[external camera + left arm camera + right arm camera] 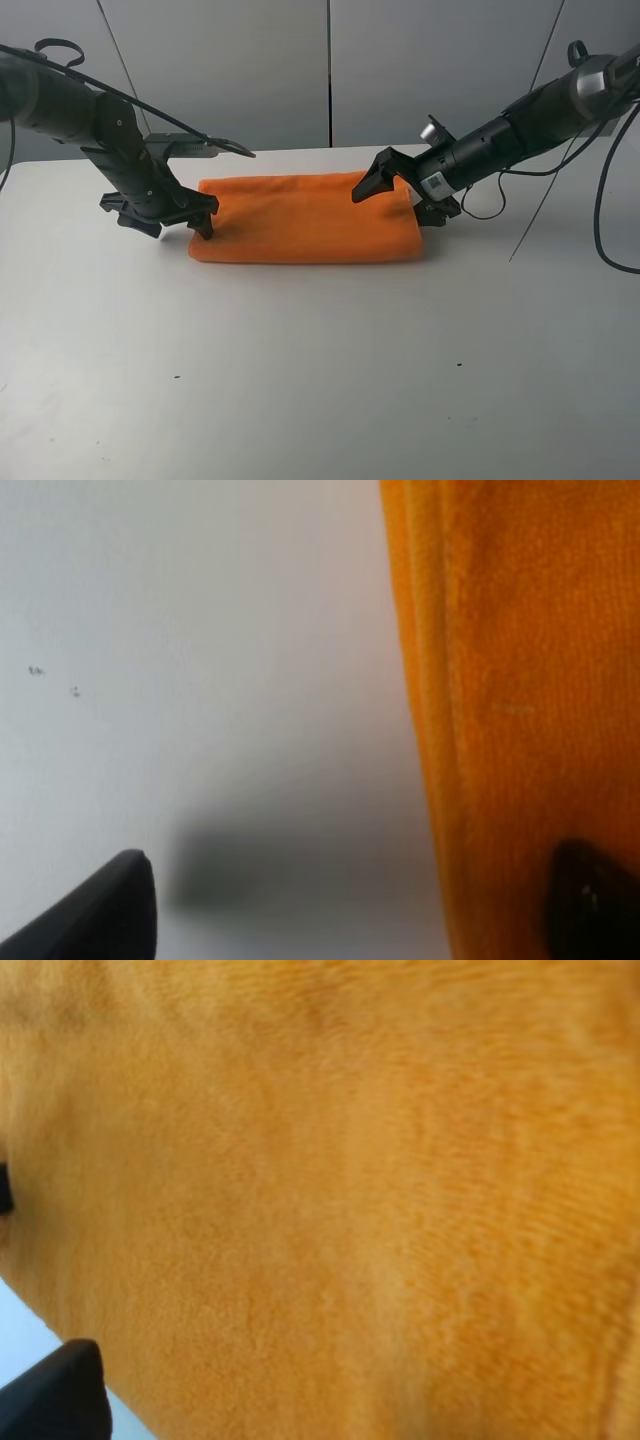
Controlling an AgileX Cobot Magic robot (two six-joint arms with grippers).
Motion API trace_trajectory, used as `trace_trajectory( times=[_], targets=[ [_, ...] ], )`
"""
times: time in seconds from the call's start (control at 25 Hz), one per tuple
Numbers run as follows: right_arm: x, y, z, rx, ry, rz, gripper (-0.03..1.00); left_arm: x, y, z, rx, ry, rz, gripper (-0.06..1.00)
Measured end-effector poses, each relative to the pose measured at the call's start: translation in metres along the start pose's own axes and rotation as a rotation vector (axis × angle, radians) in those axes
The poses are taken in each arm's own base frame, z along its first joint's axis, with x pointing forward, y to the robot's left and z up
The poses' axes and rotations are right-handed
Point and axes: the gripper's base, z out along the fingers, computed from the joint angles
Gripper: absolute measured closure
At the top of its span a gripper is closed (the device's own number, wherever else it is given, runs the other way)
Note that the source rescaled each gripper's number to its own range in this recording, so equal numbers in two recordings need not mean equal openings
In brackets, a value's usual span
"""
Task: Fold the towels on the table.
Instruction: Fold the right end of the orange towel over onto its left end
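The orange towel lies flat on the white table as a long folded rectangle at the middle back. My left gripper is open at the towel's left end, low over the table. In the left wrist view one fingertip is over bare table and the other is over the towel near its edge. My right gripper is open over the towel's right end. The towel fills the right wrist view, with one finger at its edge. Neither gripper holds anything.
Grey wall panels stand behind the table. Black cables hang by the right arm at the far right. A few tiny dark specks dot the tabletop in front of the towel.
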Motion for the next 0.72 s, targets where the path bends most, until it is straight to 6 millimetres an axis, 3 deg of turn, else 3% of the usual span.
trace_trajectory(
  times=[0.6, 0.68, 0.72],
  targets=[
    [0.001, 0.014, 0.015, -0.050, -0.039, 0.008, -0.03, 0.000, 0.000, 0.000, 0.000, 0.002, 0.005, -0.06],
    [0.001, 0.015, 0.016, -0.047, -0.037, 0.001, 0.05, 0.000, 0.000, 0.000, -0.001, 0.004, 0.005, -0.06],
    [0.002, 0.014, 0.018, -0.042, -0.035, 0.002, 0.16, 0.000, 0.000, 0.000, -0.001, 0.005, 0.005, -0.06]
  ],
)
